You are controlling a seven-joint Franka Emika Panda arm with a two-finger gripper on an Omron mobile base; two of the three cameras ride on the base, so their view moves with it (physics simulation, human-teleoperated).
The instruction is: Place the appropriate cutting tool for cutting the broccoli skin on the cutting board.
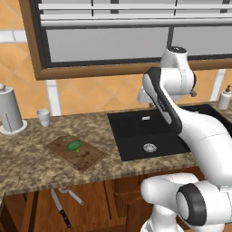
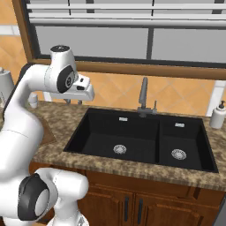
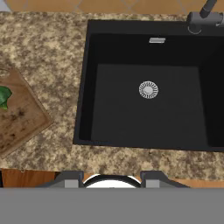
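Observation:
The brown wooden cutting board [image 1: 86,158] [image 3: 19,118] lies on the granite counter left of the sink, with the green broccoli [image 1: 74,146] [image 3: 3,97] on it. The cutting tool [image 1: 60,208], a grey loop-headed peeler, shows below the counter's front edge, inside an open wooden drawer. My gripper [image 2: 73,102] [image 3: 111,178] hangs high above the left part of the sink, pointing down. Its jaws stand apart with nothing between them, far from the peeler.
A black-handled knife lies beside the peeler. The black double sink [image 1: 145,131] [image 3: 148,100] with a faucet [image 2: 143,97] is at the right. A paper towel holder [image 1: 10,111], a white cup [image 1: 43,117] and a soap dispenser [image 2: 218,115] stand along the wall.

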